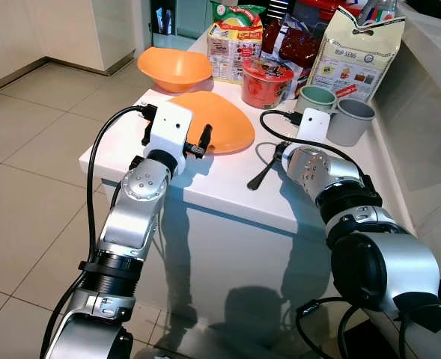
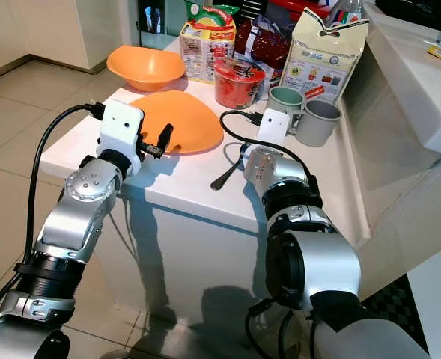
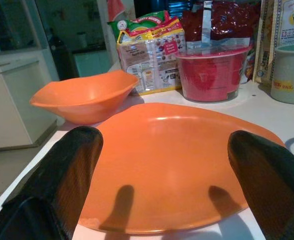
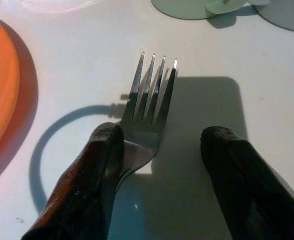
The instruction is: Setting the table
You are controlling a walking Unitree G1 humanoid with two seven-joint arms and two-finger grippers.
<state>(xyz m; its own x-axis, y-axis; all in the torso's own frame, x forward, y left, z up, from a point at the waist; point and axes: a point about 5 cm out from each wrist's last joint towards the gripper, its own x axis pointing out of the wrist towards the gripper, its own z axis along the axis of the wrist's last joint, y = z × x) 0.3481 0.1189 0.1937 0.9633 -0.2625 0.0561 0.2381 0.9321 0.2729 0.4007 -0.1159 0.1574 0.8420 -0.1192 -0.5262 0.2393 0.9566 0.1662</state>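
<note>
Our right wrist view reveals fork [image 4: 147,107] tines between the spread right gripper [image 4: 159,165] fingers, one finger touching it. Our left gripper [image 3: 166,185], fingers apart, faces the orange plate [image 3: 174,160] just ahead.

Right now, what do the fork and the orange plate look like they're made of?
Fork: probably stainless steel, polished, since its tines glint and reflect light. Orange plate: likely plastic or melamine, smooth semi-gloss, with an even colour and soft highlights; I can't be sure.
</note>
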